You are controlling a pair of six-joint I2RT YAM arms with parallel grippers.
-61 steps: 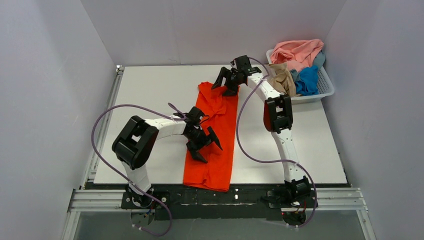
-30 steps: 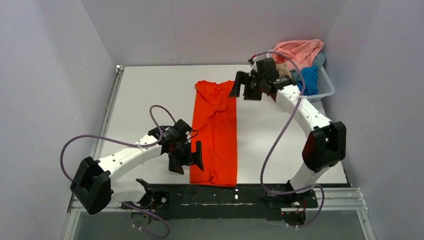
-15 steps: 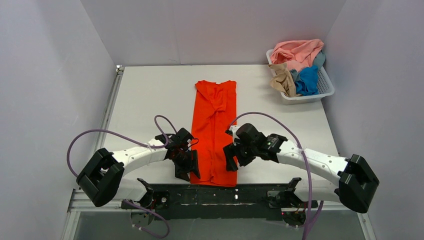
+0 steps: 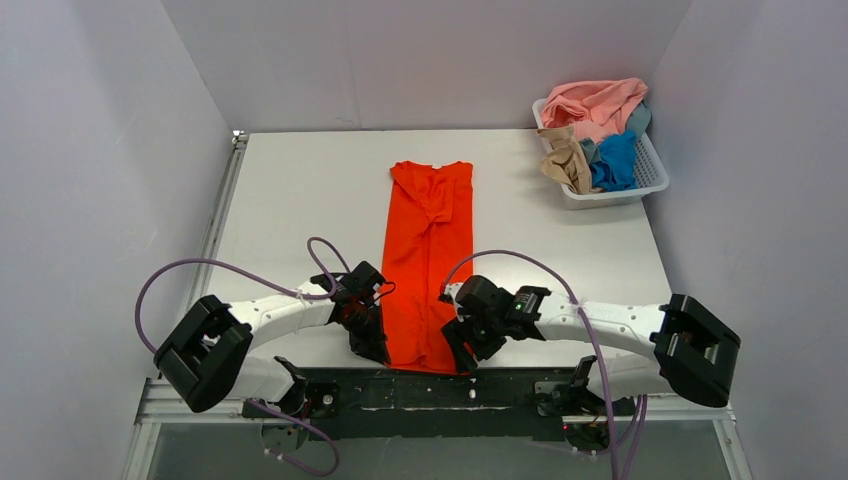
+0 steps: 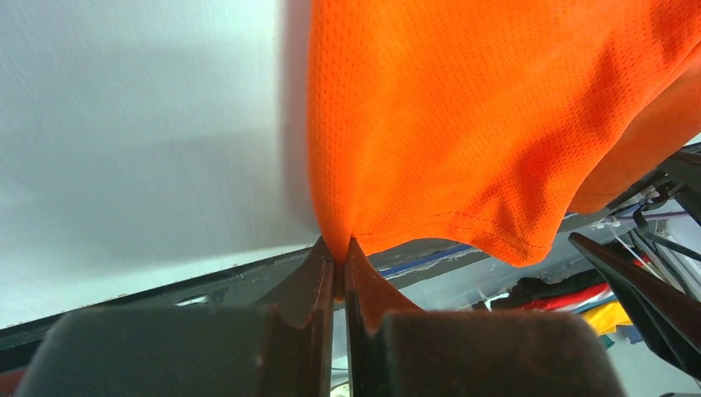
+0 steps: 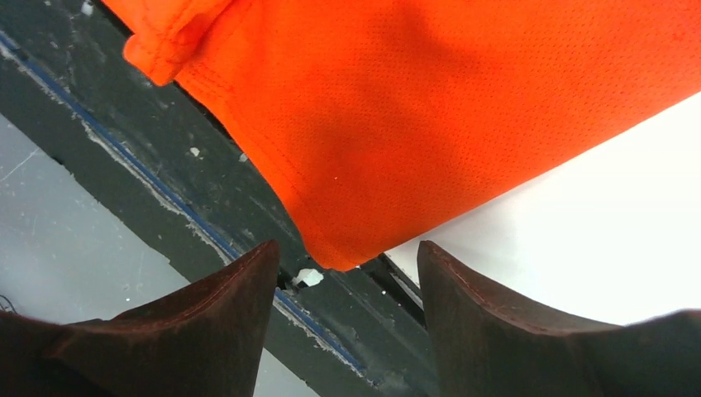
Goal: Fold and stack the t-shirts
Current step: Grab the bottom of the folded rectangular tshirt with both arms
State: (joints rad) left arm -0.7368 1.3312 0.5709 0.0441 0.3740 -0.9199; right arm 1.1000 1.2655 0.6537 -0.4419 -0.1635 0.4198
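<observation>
- The orange-red t-shirt (image 4: pixel 428 260) lies flat on the white bench (image 4: pixel 300 190) as a long narrow strip. Its sides are folded in, its collar end points away from the arm bases, and its hem reaches the bench's near edge.
- The left claw (image 5: pixel 339 248) is pinched together on the shirt's near left hem corner. The mesh cloth gathers into the fingertips there.
- The right claw (image 6: pixel 347 252) sits at the shirt's near right hem corner with its fingers apart. The corner's tip lies between the two fingertips, and neither finger presses on it.
- Both arms reach in low, one on each side of the shirt's hem end.
- Well apart from the shirt, beyond its collar end and to the right, stands a white slatted basket (image 4: pixel 650 175).
- It holds a salmon pink t-shirt (image 4: pixel 595 103) heaped on top and a blue t-shirt (image 4: pixel 613 160). A tan-beige t-shirt (image 4: pixel 565 160) drapes over the rim that faces the orange-red shirt.
</observation>
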